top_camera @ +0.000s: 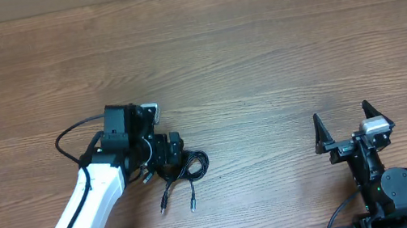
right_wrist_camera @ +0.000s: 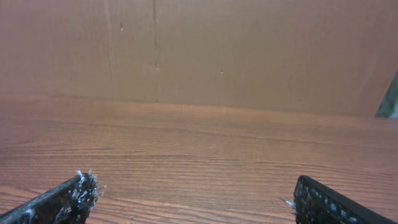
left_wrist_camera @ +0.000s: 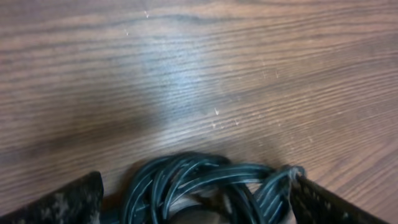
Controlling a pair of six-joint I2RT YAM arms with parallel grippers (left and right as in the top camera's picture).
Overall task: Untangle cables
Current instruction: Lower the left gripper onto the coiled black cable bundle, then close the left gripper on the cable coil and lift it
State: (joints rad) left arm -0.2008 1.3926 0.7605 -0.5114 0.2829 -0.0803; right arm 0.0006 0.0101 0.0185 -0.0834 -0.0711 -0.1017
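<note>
The cables (top_camera: 193,167) are a small tangle of thin black cords on the wooden table, with two plug ends (top_camera: 164,208) trailing toward the near edge. My left gripper (top_camera: 167,152) is down over the left part of the tangle. In the left wrist view the coiled cables (left_wrist_camera: 186,173) lie between the spread fingers of the left gripper (left_wrist_camera: 196,193), which is open. My right gripper (top_camera: 343,116) is open and empty at the right, far from the cables. The right wrist view shows only bare table between the right gripper's fingers (right_wrist_camera: 194,186).
The wooden table (top_camera: 260,56) stretches to the far edge. A brown cardboard wall (right_wrist_camera: 249,56) stands behind the table in the right wrist view. A thick black arm wire (top_camera: 69,143) loops beside the left arm.
</note>
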